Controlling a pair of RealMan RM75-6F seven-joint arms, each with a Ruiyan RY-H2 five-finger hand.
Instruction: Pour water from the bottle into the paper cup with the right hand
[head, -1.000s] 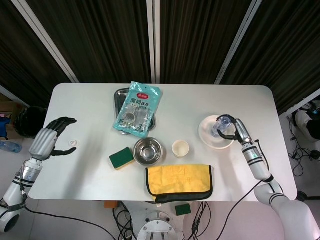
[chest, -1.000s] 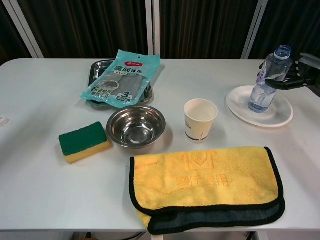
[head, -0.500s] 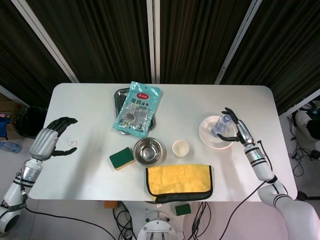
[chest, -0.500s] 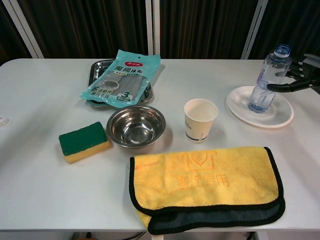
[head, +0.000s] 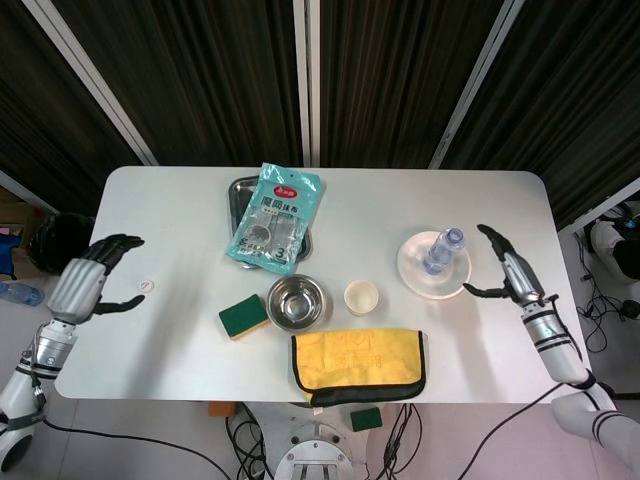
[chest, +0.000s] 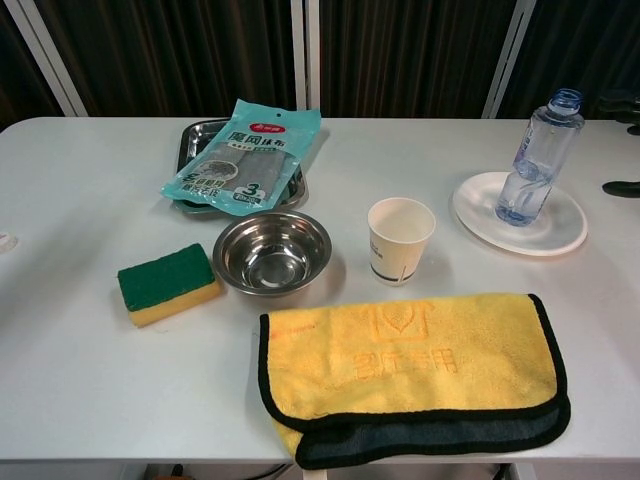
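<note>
Two hands: both empty, well apart
Left hand (head: 88, 285): fingers spread — over worktop's (head: 180, 340) left edge
Paper cup (chest: 401, 239): upright, mid-worktop
Bottle (chest: 532, 158): standing on white plate (chest: 560, 232)
Right hand (head: 513, 273): fingers wide — beside plate

My right hand (head: 508, 270) hovers empty at the right with fingers spread; my left hand (head: 92, 280) hovers open, holding nothing, far left.

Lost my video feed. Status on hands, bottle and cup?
Both hands, left and right, open, holding nothing. Bottle upright on plate, uncapped, clear of right hand. Cup upright; nothing between.
</note>
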